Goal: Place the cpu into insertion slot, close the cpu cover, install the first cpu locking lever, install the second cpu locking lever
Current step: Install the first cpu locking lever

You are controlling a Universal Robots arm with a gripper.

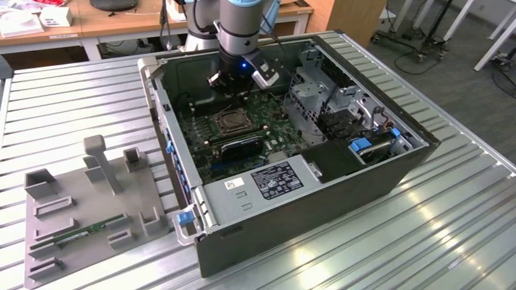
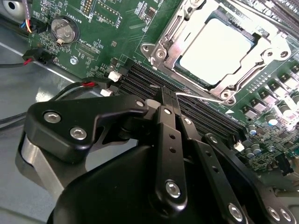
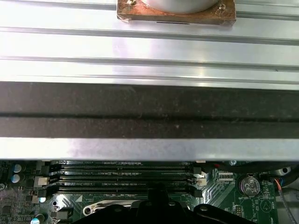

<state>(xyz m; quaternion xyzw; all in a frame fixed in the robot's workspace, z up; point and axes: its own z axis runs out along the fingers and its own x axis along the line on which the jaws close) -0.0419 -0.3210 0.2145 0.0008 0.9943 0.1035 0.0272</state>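
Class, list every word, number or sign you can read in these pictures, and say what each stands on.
Nothing can be quoted.
Black-and-white label on the power supply, exterior view: print too small to read.
White lettering on the motherboard beside the coin cell battery, second wrist view: too blurred to read.

My pincer (image 2: 168, 95) hangs inside the open computer case (image 1: 387, 175), above the memory slots (image 2: 205, 116) just beside the socket (image 2: 212, 46). There is open air over the motherboard (image 1: 197, 136) here. A case wall (image 3: 149, 116) rises close behind the slots. The drive cage (image 1: 322, 99) and power supply (image 1: 274, 178) hem in the board's other sides. On the bench (image 1: 72, 103), a grey fixture (image 1: 81, 211) with upright posts stands near the case.
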